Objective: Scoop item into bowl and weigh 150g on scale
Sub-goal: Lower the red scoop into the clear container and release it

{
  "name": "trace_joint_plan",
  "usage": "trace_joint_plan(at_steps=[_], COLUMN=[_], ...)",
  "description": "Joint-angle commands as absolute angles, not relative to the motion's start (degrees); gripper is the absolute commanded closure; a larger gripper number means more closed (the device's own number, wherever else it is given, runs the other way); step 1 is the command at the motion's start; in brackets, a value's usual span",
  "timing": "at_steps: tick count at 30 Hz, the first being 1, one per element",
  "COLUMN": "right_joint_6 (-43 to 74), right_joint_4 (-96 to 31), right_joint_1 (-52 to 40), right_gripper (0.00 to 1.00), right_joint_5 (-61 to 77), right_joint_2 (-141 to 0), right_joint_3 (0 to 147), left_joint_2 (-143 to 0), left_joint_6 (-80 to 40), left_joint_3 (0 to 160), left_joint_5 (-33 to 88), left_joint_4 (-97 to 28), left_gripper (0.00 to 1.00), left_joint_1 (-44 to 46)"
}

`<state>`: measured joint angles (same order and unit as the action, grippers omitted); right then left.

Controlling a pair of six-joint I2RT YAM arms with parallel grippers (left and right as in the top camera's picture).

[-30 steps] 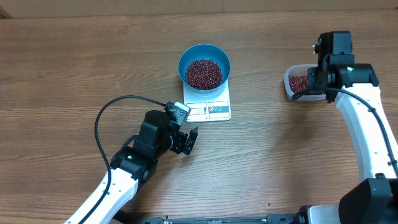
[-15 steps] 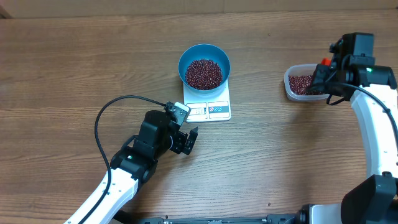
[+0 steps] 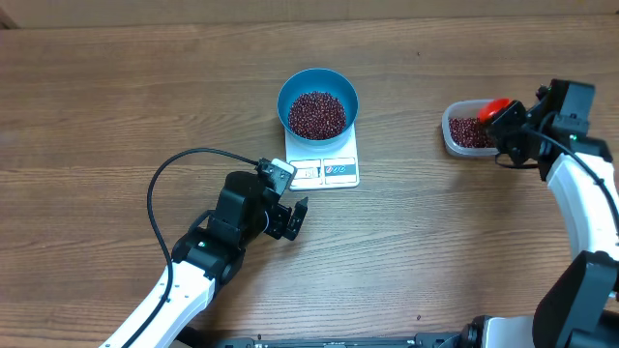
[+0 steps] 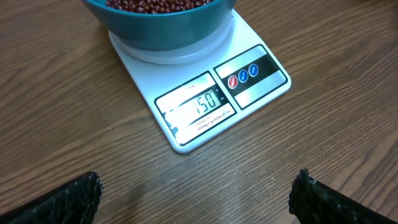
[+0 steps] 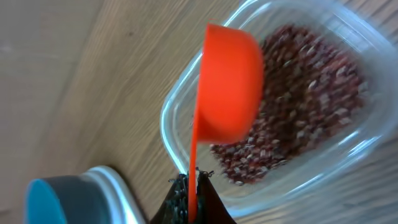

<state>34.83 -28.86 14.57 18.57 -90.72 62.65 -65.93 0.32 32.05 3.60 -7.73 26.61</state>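
Note:
The blue bowl (image 3: pixel 318 103) stands on the white scale (image 3: pixel 325 166) and holds a heap of dark red beans (image 3: pixel 317 114). In the left wrist view the scale (image 4: pixel 205 93) shows its lit display, with the bowl (image 4: pixel 161 28) on top. My left gripper (image 3: pixel 295 217) rests open just below-left of the scale, its fingers (image 4: pixel 71 199) wide apart over bare wood. My right gripper (image 3: pixel 510 133) is shut on the thin handle of an orange scoop (image 5: pixel 230 87). The scoop is turned on its edge above the clear tub (image 5: pixel 180 106) of beans (image 5: pixel 305 106).
The clear tub (image 3: pixel 451 133) sits at the right of the wooden table, well apart from the scale. A black cable (image 3: pixel 169 169) loops from the left arm across the table at left. The bowl's rim (image 5: pixel 56 196) shows at the lower left of the right wrist view.
My right arm has swung to the right and turned, so the orange scoop now shows over the tub's right side. The left arm, bowl and scale have not moved.

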Motion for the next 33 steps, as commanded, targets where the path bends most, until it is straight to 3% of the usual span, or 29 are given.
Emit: trace_joint_plan(at_steps=[1,3,7,11,15,19,33], right_joint_6=[39.5,39.4,39.4,39.4,39.0,39.0,22.1], right_joint_4=[-27.2,-27.2,-27.3,-28.1,-29.8,-33.9,-58.7], right_joint_1=[14.1,14.1,14.1,14.1,14.1,15.2,20.1], right_gripper=[0.96,0.96,0.67,0.45,0.31,0.01,0.0], right_joint_5=[22.0,22.0,22.0,22.0,22.0,23.4,23.4], right_joint_2=[-91.1,-91.1,-91.1,-91.1,-91.1,-91.0,-76.5], right_joint_3=[60.5,60.1,60.1,60.1,60.1,60.5,70.2], left_joint_2=[-66.3,-66.3,-66.3,-66.3,-66.3,-66.3,-66.3], left_joint_6=[0.0,0.0,0.0,0.0,0.0,0.0,0.0], left_joint_3=[32.0,32.0,32.0,32.0,32.0,32.0,32.0], left_joint_5=[2.9,2.9,2.9,2.9,2.9,2.9,2.9], left_joint_4=[-7.7,-7.7,-7.7,-7.7,-7.7,-7.7,-7.7], left_gripper=[0.0,0.0,0.01,0.0,0.0,0.0,0.0], left_joint_1=[26.7,26.7,26.7,26.7,26.7,26.7,26.7])
